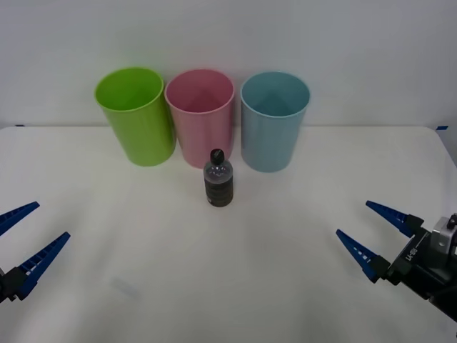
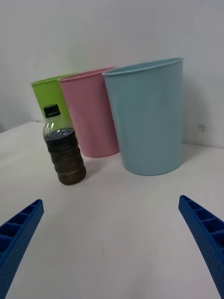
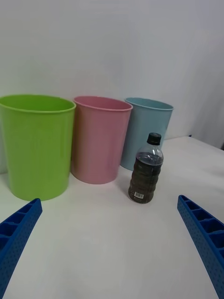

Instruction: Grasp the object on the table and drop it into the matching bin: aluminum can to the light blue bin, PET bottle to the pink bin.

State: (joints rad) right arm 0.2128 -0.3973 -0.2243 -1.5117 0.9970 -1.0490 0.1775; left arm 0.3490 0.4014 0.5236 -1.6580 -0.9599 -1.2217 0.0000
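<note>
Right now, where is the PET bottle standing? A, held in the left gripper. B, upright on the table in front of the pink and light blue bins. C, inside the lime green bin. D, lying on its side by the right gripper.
B: the PET bottle stands upright on the table, just in front of the pink bin and light blue bin, with no gripper touching it.

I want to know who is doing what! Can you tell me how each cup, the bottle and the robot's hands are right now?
PET bottle: upright on the table, cap on, ungrasped.
Pink bin: upright, open-topped.
Light blue bin: upright, open-topped.
Lime green bin: upright, open-topped.
Left gripper: open, low at near left.
Right gripper: open, low at near right.
</note>
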